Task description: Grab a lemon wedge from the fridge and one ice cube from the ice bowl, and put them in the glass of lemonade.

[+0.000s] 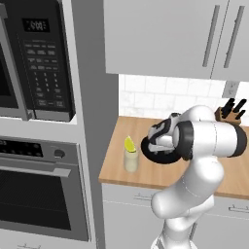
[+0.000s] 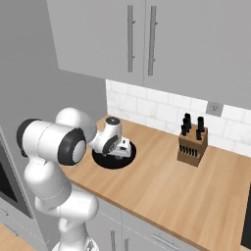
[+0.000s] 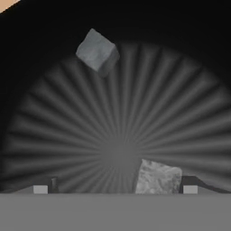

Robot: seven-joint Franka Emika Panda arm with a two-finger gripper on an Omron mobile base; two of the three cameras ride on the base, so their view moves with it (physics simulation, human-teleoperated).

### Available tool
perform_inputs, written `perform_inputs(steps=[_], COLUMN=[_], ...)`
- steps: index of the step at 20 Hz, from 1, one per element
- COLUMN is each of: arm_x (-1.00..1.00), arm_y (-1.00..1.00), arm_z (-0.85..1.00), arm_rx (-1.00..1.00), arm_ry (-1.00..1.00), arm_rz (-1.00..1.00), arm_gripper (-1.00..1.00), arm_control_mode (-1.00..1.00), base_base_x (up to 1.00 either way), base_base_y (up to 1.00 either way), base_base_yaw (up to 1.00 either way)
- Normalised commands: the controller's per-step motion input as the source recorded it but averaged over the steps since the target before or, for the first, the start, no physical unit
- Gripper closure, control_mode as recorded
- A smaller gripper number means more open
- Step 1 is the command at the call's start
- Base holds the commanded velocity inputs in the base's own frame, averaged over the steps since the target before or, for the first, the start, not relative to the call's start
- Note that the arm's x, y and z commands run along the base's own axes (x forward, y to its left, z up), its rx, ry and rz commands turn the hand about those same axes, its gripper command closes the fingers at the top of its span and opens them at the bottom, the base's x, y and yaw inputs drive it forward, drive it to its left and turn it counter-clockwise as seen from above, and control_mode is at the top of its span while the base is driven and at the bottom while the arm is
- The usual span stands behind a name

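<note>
The glass of lemonade (image 1: 130, 161) stands on the wooden counter near its left end, and the yellow-green lemon wedge (image 1: 129, 144) sticks out of its top. Just right of it sits the black ice bowl (image 1: 164, 158), partly hidden by my hand. My gripper (image 3: 115, 188) is open, pointing down into the ice bowl (image 3: 122, 117). One ice cube (image 3: 158, 177) lies between the fingertips, close to the right one. A second ice cube (image 3: 97, 52) rests farther off near the bowl's wall. From the right, my gripper (image 2: 121, 151) hangs over the ice bowl (image 2: 105, 162). The fridge is out of view.
A knife block (image 2: 191, 145) stands at the back of the counter (image 2: 162, 186) by the tiled wall. A microwave (image 1: 41, 58) and a black-fronted wall oven (image 1: 41, 194) fill the tall column left of the counter. Wall cabinets (image 1: 165, 36) hang above.
</note>
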Motion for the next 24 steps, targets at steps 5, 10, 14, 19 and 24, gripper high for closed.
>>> perform_inputs(steps=[5, 10, 14, 19, 24], arm_x=[0.06, 0.00, 0.00, 0.00, 0.00], arm_y=[0.00, 0.00, 0.00, 0.00, 0.00], arm_z=[0.00, -0.02, -0.09, -0.10, 0.00], arm_rx=[0.00, 0.00, 0.00, 0.00, 0.00], arm_ry=[0.00, 0.00, 0.00, 0.00, 0.00], arm_rz=[0.00, 0.00, 0.00, 0.00, 0.00], arm_gripper=[-1.00, -1.00, -1.00, -1.00, 1.00], arm_control_mode=[-1.00, -1.00, -1.00, -1.00, -1.00], base_base_x=[0.00, 0.00, 0.00, 0.00, 0.00], base_base_y=[0.00, 0.00, 0.00, 0.00, 0.00], base_base_yaw=[0.00, 0.00, 0.00, 0.00, 0.00])
